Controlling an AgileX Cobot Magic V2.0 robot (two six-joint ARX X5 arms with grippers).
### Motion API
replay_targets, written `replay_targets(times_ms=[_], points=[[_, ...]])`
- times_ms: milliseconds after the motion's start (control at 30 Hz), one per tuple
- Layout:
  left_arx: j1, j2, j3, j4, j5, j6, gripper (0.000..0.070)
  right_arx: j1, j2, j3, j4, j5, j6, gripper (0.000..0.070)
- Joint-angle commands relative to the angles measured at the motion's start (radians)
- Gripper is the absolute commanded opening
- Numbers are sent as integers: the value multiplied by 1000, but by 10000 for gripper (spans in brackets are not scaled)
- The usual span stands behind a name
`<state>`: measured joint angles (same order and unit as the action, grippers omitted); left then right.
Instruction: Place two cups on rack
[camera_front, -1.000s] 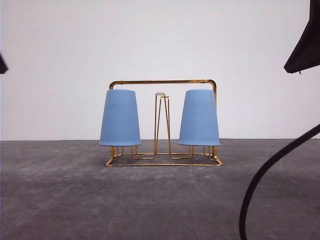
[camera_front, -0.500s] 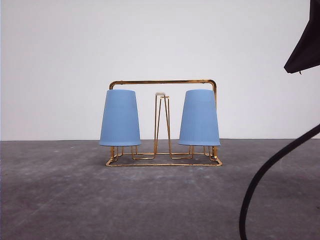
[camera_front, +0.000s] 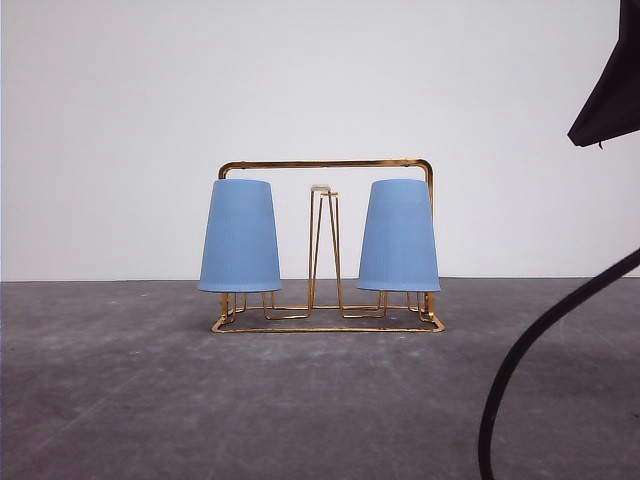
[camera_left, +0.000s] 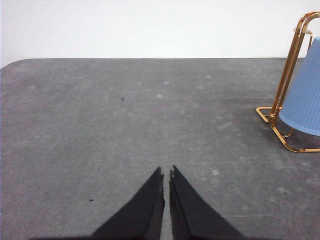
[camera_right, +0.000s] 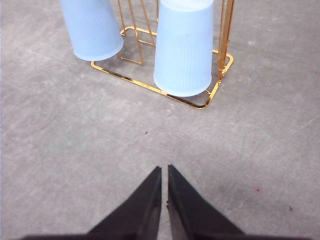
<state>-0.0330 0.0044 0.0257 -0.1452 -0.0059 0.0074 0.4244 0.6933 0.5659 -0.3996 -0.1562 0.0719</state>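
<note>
Two light-blue ribbed cups hang upside down on the gold wire rack (camera_front: 328, 163): one cup (camera_front: 239, 236) on the left prongs, the other cup (camera_front: 398, 235) on the right prongs. The middle prong (camera_front: 322, 240) is bare. In the right wrist view, my right gripper (camera_right: 164, 170) is shut with nothing held, hovering over the table short of the rack (camera_right: 165, 95) and its nearer cup (camera_right: 183, 47); the second cup (camera_right: 91, 27) hangs beyond. My left gripper (camera_left: 166, 172) is shut and empty, well away from the rack's end (camera_left: 285, 100) and the cup (camera_left: 306, 97) there.
The rack stands mid-table on a grey mottled table (camera_front: 150, 390) before a white wall. A black cable (camera_front: 520, 360) curves up at the front right, and a dark arm part (camera_front: 610, 95) hangs at the upper right.
A dark bit of the left arm at the left edge has gone out of view. The cups, the rack and the right side are unchanged.
</note>
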Motion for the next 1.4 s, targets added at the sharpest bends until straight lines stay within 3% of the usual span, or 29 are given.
replay_targets(times_ms=[0, 500, 733, 867, 1100, 1367], points=[[2, -1, -13, 10, -5, 7, 0, 5, 2, 11, 11, 0, 6, 17], [2, 0, -13, 10, -5, 7, 0, 5, 2, 11, 10, 0, 3, 17], [2, 0, -13, 10, -5, 7, 0, -29, -49, -7, 15, 50, -128, 17], [2, 0, -13, 10, -5, 7, 0, -118, -154, -113, 95, 113, -135, 17], [2, 0, -13, 10, -5, 7, 0, -311, -419, -392, 323, 103, -98, 17], [2, 0, -13, 10, -5, 7, 0, -479, -632, -519, 347, 106, -109, 17]])
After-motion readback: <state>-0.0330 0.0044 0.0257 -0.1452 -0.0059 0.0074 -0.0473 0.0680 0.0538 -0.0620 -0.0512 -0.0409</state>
